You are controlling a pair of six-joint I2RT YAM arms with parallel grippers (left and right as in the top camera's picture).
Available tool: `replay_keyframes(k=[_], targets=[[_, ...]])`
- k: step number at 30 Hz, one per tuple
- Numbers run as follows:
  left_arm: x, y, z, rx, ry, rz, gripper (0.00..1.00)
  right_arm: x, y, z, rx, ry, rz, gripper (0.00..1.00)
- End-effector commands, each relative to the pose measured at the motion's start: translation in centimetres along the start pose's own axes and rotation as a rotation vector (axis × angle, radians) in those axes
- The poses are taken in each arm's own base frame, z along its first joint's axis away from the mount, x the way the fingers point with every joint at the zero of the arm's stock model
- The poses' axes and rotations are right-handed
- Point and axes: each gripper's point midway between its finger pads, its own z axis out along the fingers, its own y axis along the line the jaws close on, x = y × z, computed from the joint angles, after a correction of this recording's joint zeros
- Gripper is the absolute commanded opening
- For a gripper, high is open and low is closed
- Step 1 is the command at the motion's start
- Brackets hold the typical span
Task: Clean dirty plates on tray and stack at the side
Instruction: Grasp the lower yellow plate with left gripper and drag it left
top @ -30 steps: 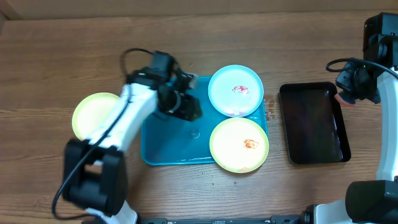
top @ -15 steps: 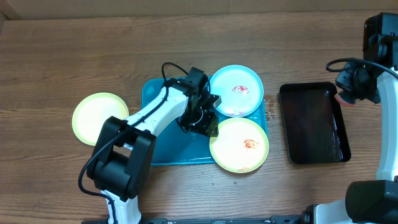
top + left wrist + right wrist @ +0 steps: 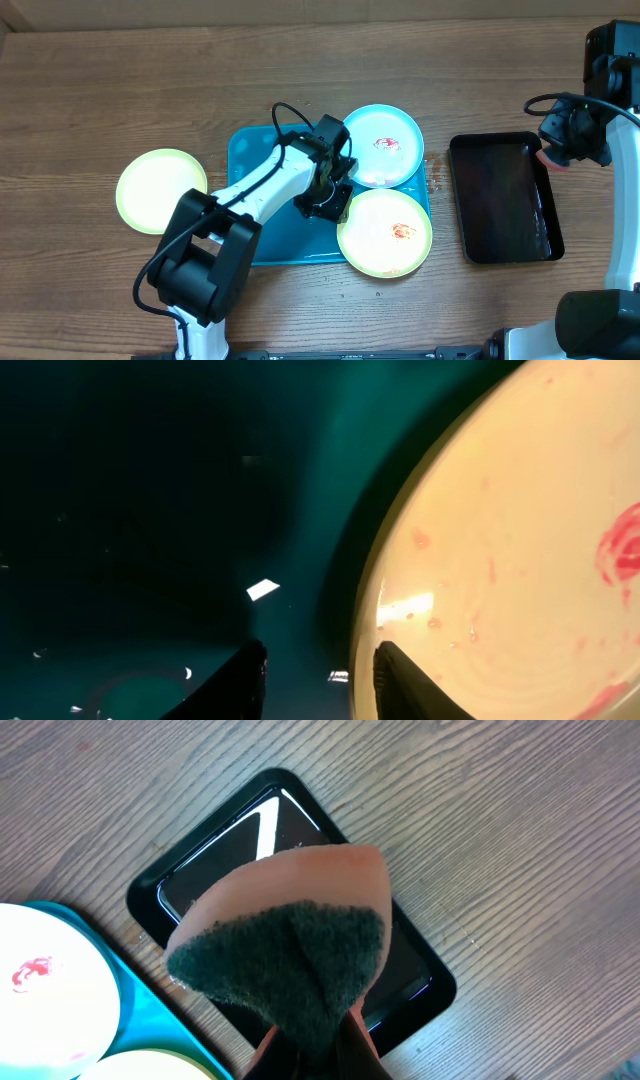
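The turquoise tray (image 3: 262, 228) holds a light blue plate (image 3: 378, 146) and a yellow-green plate (image 3: 385, 232), both with red smears. A second yellow-green plate (image 3: 160, 188) lies on the table left of the tray and looks clean. My left gripper (image 3: 334, 208) is open and low over the tray, its fingers (image 3: 318, 678) straddling the left rim of the smeared yellow-green plate (image 3: 510, 560). My right gripper (image 3: 566, 140) is shut on a pink-backed green sponge (image 3: 285, 955), held above the black tray's top right corner.
A black rectangular tray (image 3: 503, 197) lies right of the turquoise tray; it also shows in the right wrist view (image 3: 200, 860). Small red spots mark the table between the two trays. Bare wood lies along the far and near edges.
My left arm has swung right from near the left plate, across the turquoise tray, down to the rim of the front yellow-green plate. The right arm has not moved.
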Motion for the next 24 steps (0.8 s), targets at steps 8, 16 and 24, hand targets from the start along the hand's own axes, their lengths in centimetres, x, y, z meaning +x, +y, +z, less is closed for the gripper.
replay_keyframes(k=[8, 16, 24], targets=[[-0.2, -0.4, 0.5, -0.115, -0.007, 0.009, 0.33, -0.2, 0.1, 0.1, -0.003, -0.006, 0.0, 0.04], [-0.2, -0.7, 0.2, -0.104, 0.0, 0.026, 0.15, -0.5, 0.2, 0.1, -0.008, -0.015, 0.003, 0.04], [-0.1, -1.6, -0.5, -0.066, 0.017, 0.062, 0.04, -0.5, 0.2, 0.1, -0.008, -0.016, 0.003, 0.04]])
